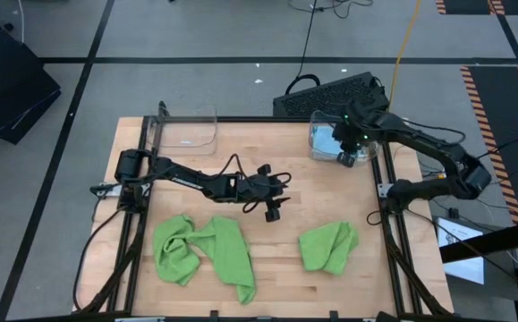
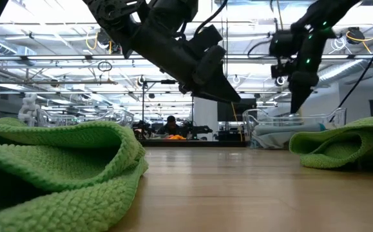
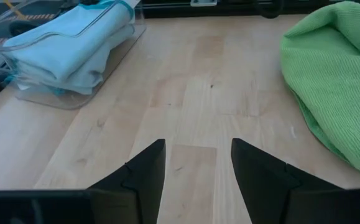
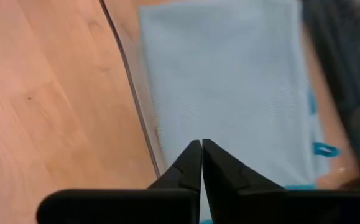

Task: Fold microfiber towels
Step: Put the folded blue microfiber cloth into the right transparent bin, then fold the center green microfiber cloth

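Microfiber towels lie in three places on your table (image 1: 267, 259): a crumpled lime green towel (image 1: 203, 253) sprawls near the front left corner, a second, smaller green towel (image 1: 328, 247) sits bunched toward the front right, and a stack of light blue towels (image 4: 229, 81) with teal edging rests in the clear bin (image 1: 323, 143) at the back right corner. You can see an empty clear bin (image 1: 187, 130) at the back left. Your right gripper (image 4: 201, 165) hangs over the edge of the blue-towel bin with its fingers pressed together, tips meeting and nothing between them; in the right wrist view the tips point at the blue cloth inside the bin wall. Your left gripper (image 3: 197, 165) hovers over bare wood near the middle of the table, just behind the large green towel, its fingers parted with only the table showing in the gap, so it is carrying nothing. In the left wrist view you see the blue stack in its bin well ahead on one side and the smaller green towel on the other, neither touching the fingers.
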